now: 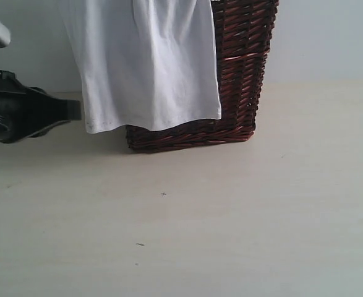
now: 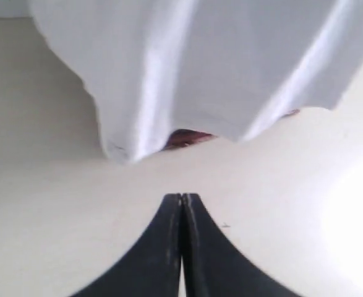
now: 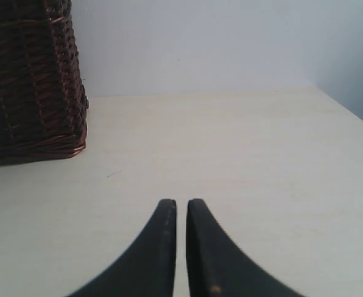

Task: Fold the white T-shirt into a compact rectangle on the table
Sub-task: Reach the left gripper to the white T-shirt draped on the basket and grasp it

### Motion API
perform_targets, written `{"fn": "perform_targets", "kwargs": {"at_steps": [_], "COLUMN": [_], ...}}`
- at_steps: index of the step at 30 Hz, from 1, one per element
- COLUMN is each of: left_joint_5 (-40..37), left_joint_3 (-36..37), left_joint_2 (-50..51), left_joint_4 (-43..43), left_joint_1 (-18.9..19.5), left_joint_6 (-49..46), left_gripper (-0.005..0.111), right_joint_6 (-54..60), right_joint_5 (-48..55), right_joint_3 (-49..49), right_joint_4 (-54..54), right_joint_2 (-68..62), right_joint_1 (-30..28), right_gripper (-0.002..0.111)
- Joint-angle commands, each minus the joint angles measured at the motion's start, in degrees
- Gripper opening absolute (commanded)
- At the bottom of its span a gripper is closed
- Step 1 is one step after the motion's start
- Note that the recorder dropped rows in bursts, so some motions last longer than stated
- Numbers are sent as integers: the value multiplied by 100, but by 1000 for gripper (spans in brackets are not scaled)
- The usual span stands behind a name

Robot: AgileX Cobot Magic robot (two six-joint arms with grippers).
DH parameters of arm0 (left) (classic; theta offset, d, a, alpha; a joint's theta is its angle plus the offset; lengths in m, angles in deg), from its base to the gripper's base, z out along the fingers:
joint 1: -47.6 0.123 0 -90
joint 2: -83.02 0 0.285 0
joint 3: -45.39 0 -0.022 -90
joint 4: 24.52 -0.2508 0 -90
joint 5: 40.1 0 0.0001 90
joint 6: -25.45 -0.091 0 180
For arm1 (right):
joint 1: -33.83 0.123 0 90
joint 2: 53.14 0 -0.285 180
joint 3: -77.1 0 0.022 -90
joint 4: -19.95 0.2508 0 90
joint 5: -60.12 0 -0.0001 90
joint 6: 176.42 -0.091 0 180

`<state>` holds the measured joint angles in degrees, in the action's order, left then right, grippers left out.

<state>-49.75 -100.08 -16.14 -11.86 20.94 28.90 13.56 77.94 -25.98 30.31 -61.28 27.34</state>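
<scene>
Fig.: start of fold, garment not yet on the work surface. The white T-shirt (image 1: 147, 62) hangs down the front of a dark wicker basket (image 1: 243, 74), hem near the basket's base. Its lower corner on the L side overhangs past the wicker; whether that corner touches the table (image 1: 230, 229) can't be told from the ext. view. L gripper (image 2: 181, 197): fingers pressed together, nothing between, well up over the table, aimed at the hem just ahead. R gripper (image 3: 181, 203): fingers all but together w/ a thin slit, empty, over bare table beside the basket, well apart from the cloth. Step in hand, by judgement: get the shirt off the basket & flat on the table. To do it well: part the L fingers before closing in, take the free hem corner deep enough that soft cotton won't slip, lift clear of the wicker to avoid snags, and bring R to the opposite corner so the cloth lands spread, not bunched.
</scene>
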Motion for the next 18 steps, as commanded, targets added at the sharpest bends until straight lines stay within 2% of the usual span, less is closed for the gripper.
{"fn": "perform_targets", "kwargs": {"at_steps": [1, 9, 12, 14, 15, 17, 18], "left_joint_5": [-1, 1713, 2246, 2423, 2479, 2491, 2491], "left_joint_3": [-164, -473, -590, -664, -703, -760, -758], "left_joint_2": [25, 978, 1119, 1117, 1117, 1117, 1117], "left_joint_4": [0, 0, -14, -14, -14, -14, 69], "left_joint_1": [-171, -134, -134, -134, -134, -134, -134], "left_joint_6": [-379, -3321, -3672, -3672, -3672, -3661, -3527], "left_gripper": [0, 0, 4, 14, 23, 48, 67], "right_joint_6": [30, 30, 30, 30, 30, 30, 30], "right_joint_5": [-34, -34, -34, -34, -34, -34, -34], "right_joint_3": [30, 30, 30, 30, 30, 30, 30], "right_joint_4": [9, 9, 9, 9, 9, 9, 9], "right_joint_2": [35, 35, 35, 35, 35, 35, 35], "right_joint_1": [19, 19, 19, 19, 19, 19, 19], "right_gripper": [7, 7, 7, 7, 7, 7, 7]}}
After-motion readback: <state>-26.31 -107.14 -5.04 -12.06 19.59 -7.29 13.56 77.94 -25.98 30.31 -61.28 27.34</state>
